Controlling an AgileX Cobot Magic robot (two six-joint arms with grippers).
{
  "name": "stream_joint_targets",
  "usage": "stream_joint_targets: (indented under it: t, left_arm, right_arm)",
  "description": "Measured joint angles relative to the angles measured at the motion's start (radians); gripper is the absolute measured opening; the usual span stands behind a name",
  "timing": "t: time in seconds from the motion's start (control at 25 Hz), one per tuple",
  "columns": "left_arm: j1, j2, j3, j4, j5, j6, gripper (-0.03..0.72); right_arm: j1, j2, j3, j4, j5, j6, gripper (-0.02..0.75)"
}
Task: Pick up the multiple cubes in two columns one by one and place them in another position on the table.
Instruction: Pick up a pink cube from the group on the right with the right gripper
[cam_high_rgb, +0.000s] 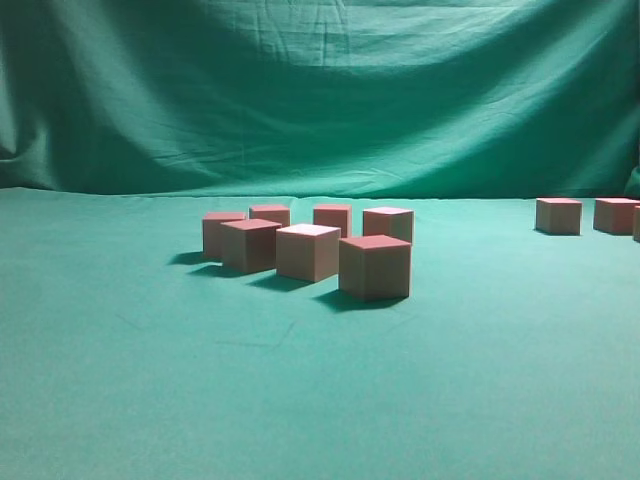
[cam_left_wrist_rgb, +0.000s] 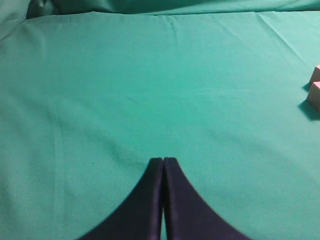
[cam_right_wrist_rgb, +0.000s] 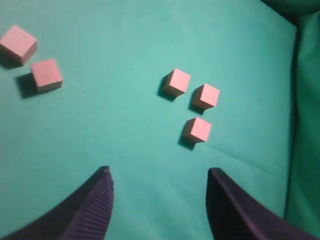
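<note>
Several pink cubes (cam_high_rgb: 308, 251) stand in two rows in the middle of the teal table (cam_high_rgb: 300, 400), the nearest one (cam_high_rgb: 375, 267) at the front right. Further cubes (cam_high_rgb: 558, 216) sit apart at the far right. Neither gripper shows in the exterior view. My left gripper (cam_left_wrist_rgb: 163, 160) is shut over bare cloth, with two cubes (cam_left_wrist_rgb: 315, 94) at the right edge of its view. High above the table, my right gripper (cam_right_wrist_rgb: 159, 172) is open with nothing between its fingers. Ahead of it lie three cubes (cam_right_wrist_rgb: 196, 129), and two more (cam_right_wrist_rgb: 46, 75) lie at the upper left.
A wrinkled green curtain (cam_high_rgb: 320, 90) hangs behind the table. In the right wrist view the table's edge (cam_right_wrist_rgb: 292, 125) runs down the right side, with darker cloth beyond it.
</note>
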Motion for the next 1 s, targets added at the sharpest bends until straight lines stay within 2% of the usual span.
stream_joint_targets:
  t: [0.16,0.32,0.56,0.68,0.8,0.92,1.0]
  left_arm:
    - [0.000,0.000,0.000,0.000,0.000,0.000,0.000]
    - [0.000,0.000,0.000,0.000,0.000,0.000,0.000]
    - [0.000,0.000,0.000,0.000,0.000,0.000,0.000]
    - [0.000,0.000,0.000,0.000,0.000,0.000,0.000]
    - [0.000,0.000,0.000,0.000,0.000,0.000,0.000]
    - [0.000,0.000,0.000,0.000,0.000,0.000,0.000]
    - [0.000,0.000,0.000,0.000,0.000,0.000,0.000]
  right_arm:
    - [-0.077,-0.023,0.000,-0.069,0.002,-0.028,0.418]
    - [-0.218,-0.023,0.000,-0.089,0.002,-0.029,0.418]
    - [-0.510,-0.023,0.000,-0.054,0.000,-0.030,0.418]
    - [-0.672,-0.021,0.000,0.096,-0.064,-0.091,0.418]
    - [-0.799,0.015,0.000,0.344,-0.144,-0.226,0.418]
    - [-0.869,0.089,0.000,0.517,-0.192,-0.351,0.418]
    - [-0.882,0.150,0.000,0.583,-0.219,-0.415,0.418]
